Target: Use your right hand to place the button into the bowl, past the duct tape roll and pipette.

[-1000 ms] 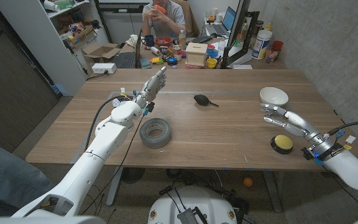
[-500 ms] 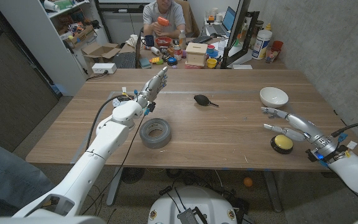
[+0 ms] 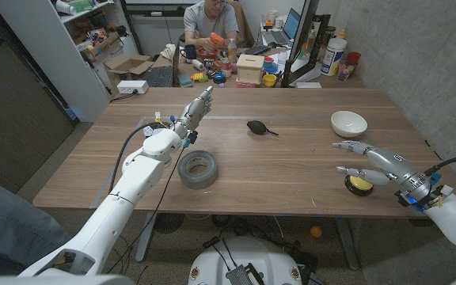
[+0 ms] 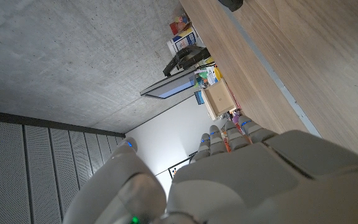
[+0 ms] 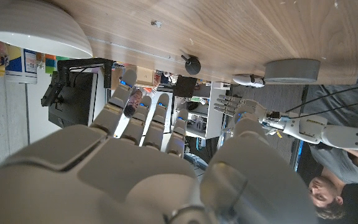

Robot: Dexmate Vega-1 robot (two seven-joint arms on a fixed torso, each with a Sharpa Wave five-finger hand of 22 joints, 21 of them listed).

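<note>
now, right robot hand: the right robot hand (image 3: pixel 368 163) hangs over the near right of the bench (image 3: pixel 291 170), fingers spread apart and holding nothing, fingertips reaching left past the button.
button: the yellow button (image 3: pixel 359 184) on its black base lies on the bench just under and beside the right robot hand, partly covered by it; whether a finger touches it i cannot tell. it is not in the bowl.
bowl: the white bowl (image 3: pixel 348 123) stands farther back on the right, apart from the button, upright and with nothing seen in it.
why so: judging by the spread fingers above the button, the hand looks set up for a grasp from the side, not yet made.
duct tape roll: the grey duct tape roll (image 3: pixel 198 169) lies flat at the near left, well apart from the button.
pipette: the black-bulbed pipette (image 3: pixel 259 127) lies mid-bench, farther back.
left robot hand: the left robot hand (image 3: pixel 197 110) is held up over the far left, fingers straight and together, holding nothing, out of the way of the right side.
</note>
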